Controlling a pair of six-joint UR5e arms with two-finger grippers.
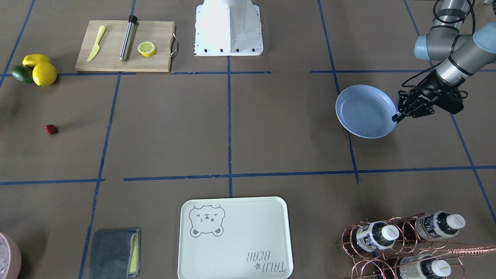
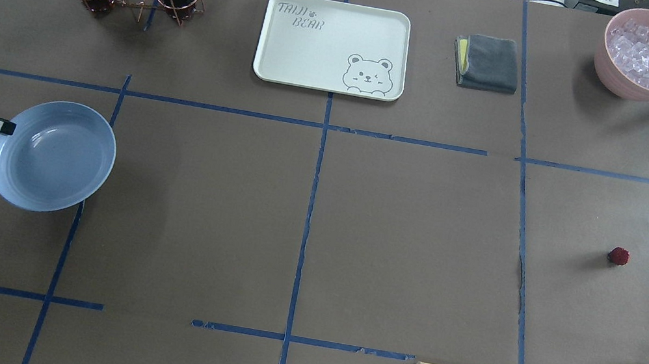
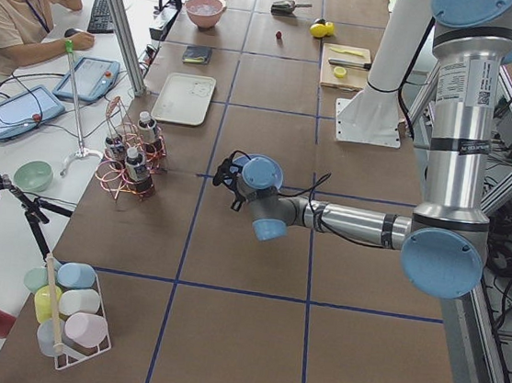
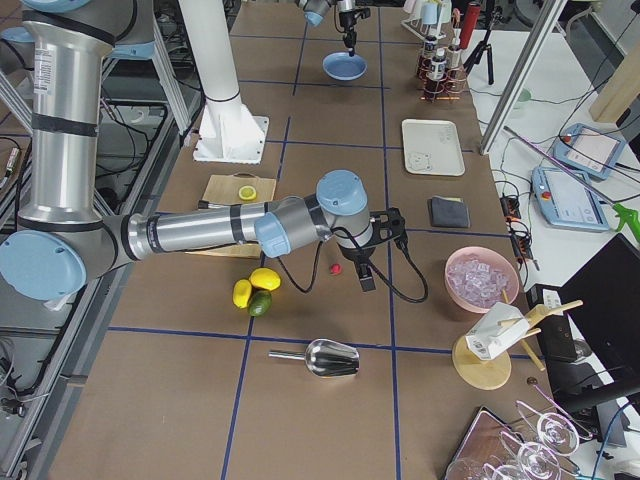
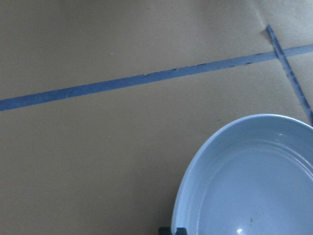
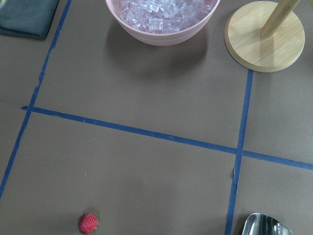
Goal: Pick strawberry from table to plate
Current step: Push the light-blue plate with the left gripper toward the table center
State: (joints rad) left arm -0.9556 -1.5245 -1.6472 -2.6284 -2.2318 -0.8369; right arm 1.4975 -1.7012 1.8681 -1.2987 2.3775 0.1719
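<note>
Left fingers pinch the plate rim; right fingers, open and empty; strawberry alone on open table.

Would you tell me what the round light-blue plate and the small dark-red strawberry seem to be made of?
The round light-blue plate looks smooth and glossy with highlights: glazed ceramic or hard plastic, unclear which. The small dark-red strawberry has a matte, bumpy surface: real fruit or a replica, too small to tell.

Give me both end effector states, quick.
Left end effector: closed on the rim of the plate.
Right end effector: open and empty, above the table.
</note>
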